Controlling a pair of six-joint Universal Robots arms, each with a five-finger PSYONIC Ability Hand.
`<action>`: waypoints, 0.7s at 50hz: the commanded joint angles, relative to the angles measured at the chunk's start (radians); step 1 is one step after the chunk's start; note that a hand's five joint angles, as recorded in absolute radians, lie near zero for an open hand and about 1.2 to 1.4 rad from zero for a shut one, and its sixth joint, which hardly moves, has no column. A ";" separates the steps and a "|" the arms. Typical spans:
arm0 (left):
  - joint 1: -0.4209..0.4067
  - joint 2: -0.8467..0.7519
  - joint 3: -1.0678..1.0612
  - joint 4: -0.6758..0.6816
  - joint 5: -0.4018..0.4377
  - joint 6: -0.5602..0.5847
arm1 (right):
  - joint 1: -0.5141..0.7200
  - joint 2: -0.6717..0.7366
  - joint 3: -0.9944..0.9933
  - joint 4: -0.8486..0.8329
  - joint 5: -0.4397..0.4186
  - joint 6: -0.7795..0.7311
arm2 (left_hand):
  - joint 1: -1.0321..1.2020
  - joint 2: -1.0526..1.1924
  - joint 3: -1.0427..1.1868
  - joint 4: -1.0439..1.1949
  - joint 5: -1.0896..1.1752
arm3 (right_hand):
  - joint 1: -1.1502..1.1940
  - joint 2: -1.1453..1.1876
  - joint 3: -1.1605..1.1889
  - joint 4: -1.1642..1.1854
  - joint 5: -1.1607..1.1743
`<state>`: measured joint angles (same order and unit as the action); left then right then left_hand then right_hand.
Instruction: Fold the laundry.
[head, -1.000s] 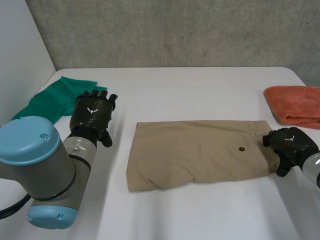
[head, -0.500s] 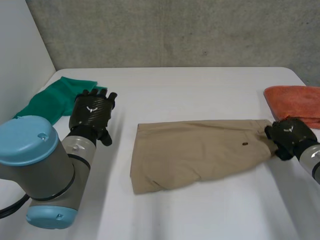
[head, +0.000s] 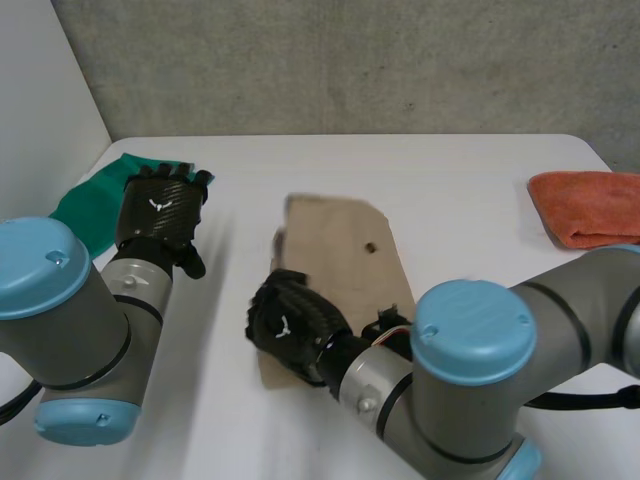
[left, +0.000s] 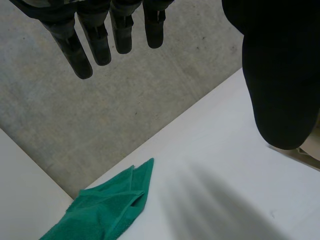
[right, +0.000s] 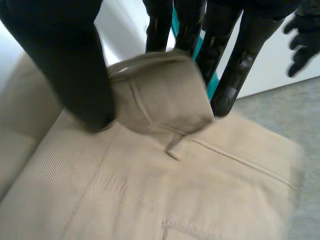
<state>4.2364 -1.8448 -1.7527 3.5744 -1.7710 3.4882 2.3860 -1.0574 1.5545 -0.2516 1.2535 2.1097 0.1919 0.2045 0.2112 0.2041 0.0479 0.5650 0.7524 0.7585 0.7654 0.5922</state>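
Khaki shorts (head: 345, 250) lie mid-table, one end doubled over toward the left. My right hand (head: 290, 325) is at their near left corner. In the right wrist view its thumb (right: 65, 65) and fingers (right: 225, 60) pinch a folded-over bit of the waistband (right: 160, 92) above the rest of the shorts (right: 165, 195). My left hand (head: 160, 215) hovers left of the shorts with straight fingers (left: 95, 40) and holds nothing. An edge of the shorts (left: 312, 147) shows beside its thumb.
A green cloth (head: 90, 205) lies at the table's left edge, beyond my left hand's fingertips (left: 107, 207). An orange towel (head: 590, 205) rests at the far right. The white table (head: 470, 180) ends at a concrete wall behind. My right arm (head: 480, 370) spans the near side.
My right hand has swept from the right end of the shorts across to their left side, carrying the waistband over. The shorts now look narrower and doubled. The left hand has shifted slightly left.
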 joint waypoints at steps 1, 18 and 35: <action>-0.004 -0.001 0.018 0.001 0.008 -0.001 | -0.019 -0.033 -0.045 0.026 0.040 0.301 | -0.017 -0.030 -0.037 -0.030 -0.048 | -0.391 -0.578 -0.584 -0.591 -0.592; -0.165 -0.122 0.240 -0.080 0.119 -0.096 | -0.341 -0.165 -0.105 0.291 0.089 0.977 | -0.017 -0.030 -0.037 -0.030 -0.048 | -0.391 -0.578 -0.584 -0.591 -0.592; -0.176 -0.403 0.400 -0.425 0.102 -0.110 | -0.332 0.227 -0.318 0.385 0.107 0.790 | -0.005 -0.017 -0.024 -0.017 -0.035 | -0.391 -0.578 -0.584 -0.591 -0.592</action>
<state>4.0457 -2.2039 -1.3602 3.1928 -1.6618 3.3681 2.0472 -0.9322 1.2871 0.1038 1.3377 3.0413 0.1919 0.2045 0.2112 0.2041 0.0479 0.2094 0.2279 0.2206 0.2414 0.0702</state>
